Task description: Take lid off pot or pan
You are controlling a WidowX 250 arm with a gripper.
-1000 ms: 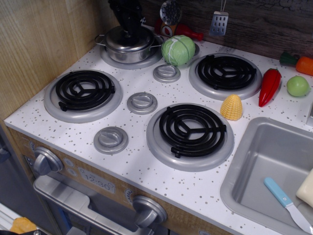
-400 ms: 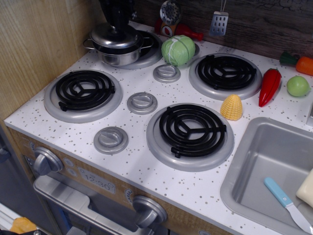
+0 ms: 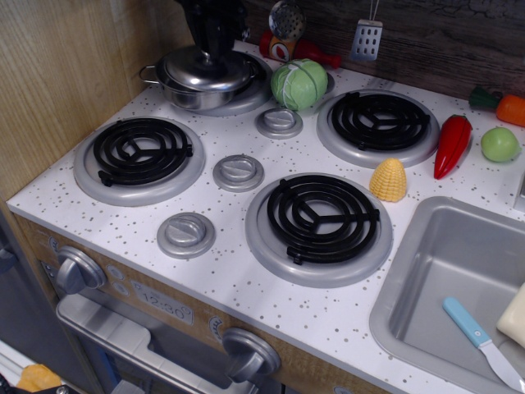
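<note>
The small silver pot (image 3: 190, 97) sits at the back left of the toy stove, half off the back left burner (image 3: 246, 97), next to the wooden wall. The shiny domed lid (image 3: 205, 71) rests on top of it, shifted a little to the right and slightly tilted. My black gripper (image 3: 215, 54) comes straight down from above onto the middle of the lid and is shut on its knob, which it hides. The pot's left loop handle (image 3: 148, 74) shows.
A green cabbage (image 3: 299, 84) sits just right of the pot. Three other black coil burners and grey round discs cover the stove top. Corn (image 3: 389, 180), a red pepper (image 3: 452, 144) and a green apple (image 3: 500, 144) lie to the right. The sink (image 3: 435, 246) holds a blue knife (image 3: 480, 338).
The pot with its lid slid left off the burner's middle. Since then the gripper and lid have moved a little right, so the lid now sits off-centre on the pot.
</note>
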